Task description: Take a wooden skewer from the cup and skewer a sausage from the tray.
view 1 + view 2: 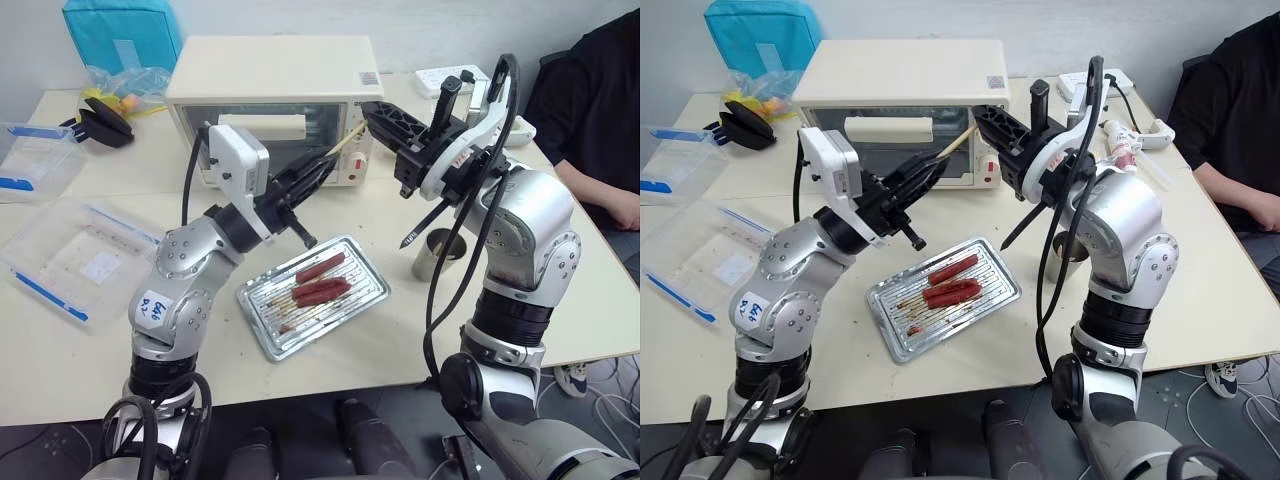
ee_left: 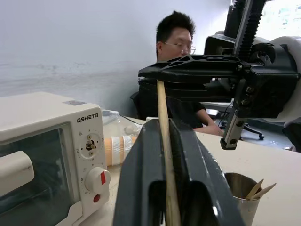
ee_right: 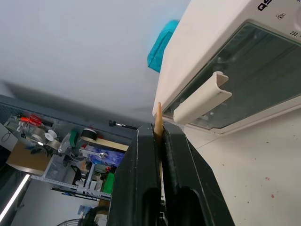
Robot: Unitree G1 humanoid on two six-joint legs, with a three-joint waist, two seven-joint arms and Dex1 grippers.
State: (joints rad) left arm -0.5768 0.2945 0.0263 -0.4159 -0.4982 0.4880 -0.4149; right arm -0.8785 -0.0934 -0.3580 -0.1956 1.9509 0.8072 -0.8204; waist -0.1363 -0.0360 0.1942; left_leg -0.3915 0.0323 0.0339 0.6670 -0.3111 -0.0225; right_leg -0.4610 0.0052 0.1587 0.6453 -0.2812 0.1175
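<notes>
Skewer (image 1: 343,147) of pale wood is what I see held up over the surface (image 1: 90,350), just in front of the toaster oven (image 1: 270,105), pinched at both ends. My left pincer (image 1: 318,172) is clamped tight on its lower part, and my right pincer (image 1: 385,120) is clamped on its upper end, the black fingers (image 2: 188,70) crossing over the stick in the left wrist view. Both pincers are raised above the surface, close together, with the stick bridging between them. Below them lies the tray (image 1: 268,335), a shiny ribbed metal rectangle set at an angle, with several red sausages (image 1: 322,287) lying on it side by side. To the right of the tray, near my right arm, stands the cup (image 1: 428,262), a small grey metal tumbler; in the left wrist view I see more skewer tips (image 2: 257,188) poking out of it. Further off to my left two clear plastic boxes with blue edges (image 1: 70,260) sit on the surface. A person in dark clothes (image 1: 590,100) sits at the far right side
</notes>
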